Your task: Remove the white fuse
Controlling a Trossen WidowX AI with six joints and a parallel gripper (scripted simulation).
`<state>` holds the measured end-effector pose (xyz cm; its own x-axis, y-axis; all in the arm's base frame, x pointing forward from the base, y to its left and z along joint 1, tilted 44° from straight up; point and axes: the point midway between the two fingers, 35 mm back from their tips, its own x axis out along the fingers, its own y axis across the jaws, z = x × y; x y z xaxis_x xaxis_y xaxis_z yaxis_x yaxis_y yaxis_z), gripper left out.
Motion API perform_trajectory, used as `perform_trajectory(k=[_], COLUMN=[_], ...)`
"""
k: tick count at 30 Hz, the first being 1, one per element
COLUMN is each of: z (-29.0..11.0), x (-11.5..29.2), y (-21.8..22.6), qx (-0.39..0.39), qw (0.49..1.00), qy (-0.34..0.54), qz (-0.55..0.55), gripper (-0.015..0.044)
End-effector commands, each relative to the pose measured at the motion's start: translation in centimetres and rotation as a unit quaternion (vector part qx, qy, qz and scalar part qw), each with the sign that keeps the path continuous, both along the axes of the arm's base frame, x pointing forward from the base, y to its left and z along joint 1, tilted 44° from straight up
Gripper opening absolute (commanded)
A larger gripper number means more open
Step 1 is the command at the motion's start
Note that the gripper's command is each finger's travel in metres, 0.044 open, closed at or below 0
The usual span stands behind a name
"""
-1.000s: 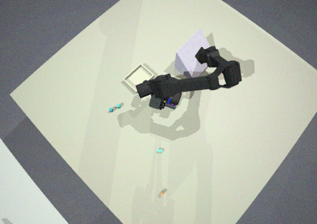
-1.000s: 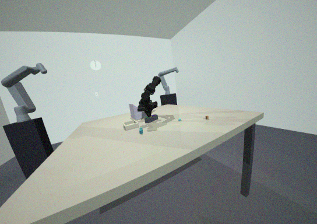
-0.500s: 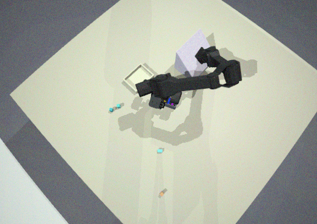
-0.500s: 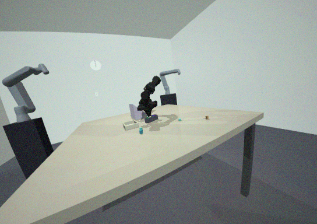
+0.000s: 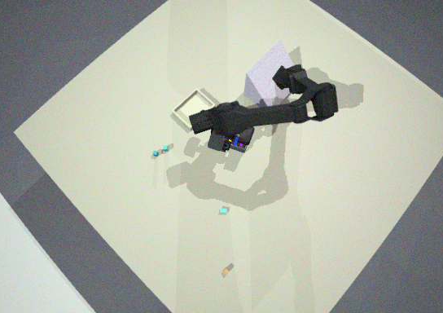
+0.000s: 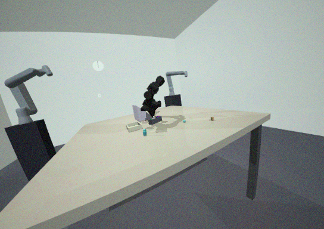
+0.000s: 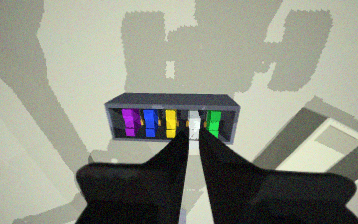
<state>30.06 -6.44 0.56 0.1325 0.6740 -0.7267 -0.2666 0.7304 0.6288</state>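
White fuse [image 7: 194, 121] upright in fuse block [image 7: 170, 101].

Two small cyan blocks [image 5: 160, 151] sit close together on the table [image 5: 358, 171], toward its left corner. A third cyan block [image 5: 223, 210] lies nearer the bottom corner, an orange block [image 5: 227, 269] closer still. A pale lilac box [image 5: 265, 77] stands toward the top corner.
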Motion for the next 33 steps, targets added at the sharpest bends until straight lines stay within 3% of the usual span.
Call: perform_trajectory(k=[1, 33], z=[0.2, 1.3], x=[0.0, -0.3], y=[-0.2, -1.2], qx=[-0.002, -0.001], qw=[1.000, 1.000], qy=[-0.002, 0.000], qz=[0.003, 0.002], gripper=[0.0000, 0.0000])
